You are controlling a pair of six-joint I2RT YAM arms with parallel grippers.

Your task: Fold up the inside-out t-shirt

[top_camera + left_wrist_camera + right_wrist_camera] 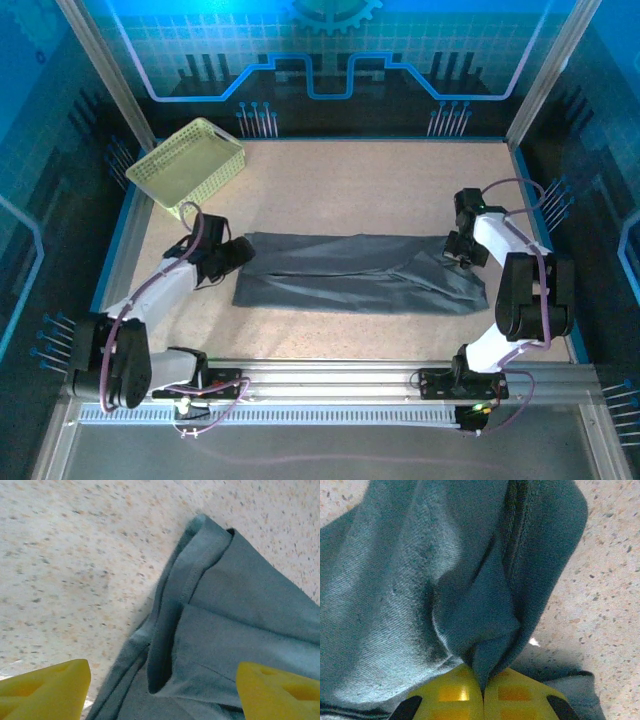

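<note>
Pinched in the clenched right gripper is a fold of the inside-out t-shirt; the left gripper is held spread over its other end. From above, it is seen stretched along the worktop.

No text, label, brand or number is legible; the back panel bears a gear emblem.

The top external camera looks down from above and behind the arm bases, taking in the whole table with the inside-out t-shirt across it. The left wrist camera looks down past its yellow fingers at the shirt's left end from close by; the right wrist camera sits closer still at the right end. All three views share shirt and tabletop.
</note>
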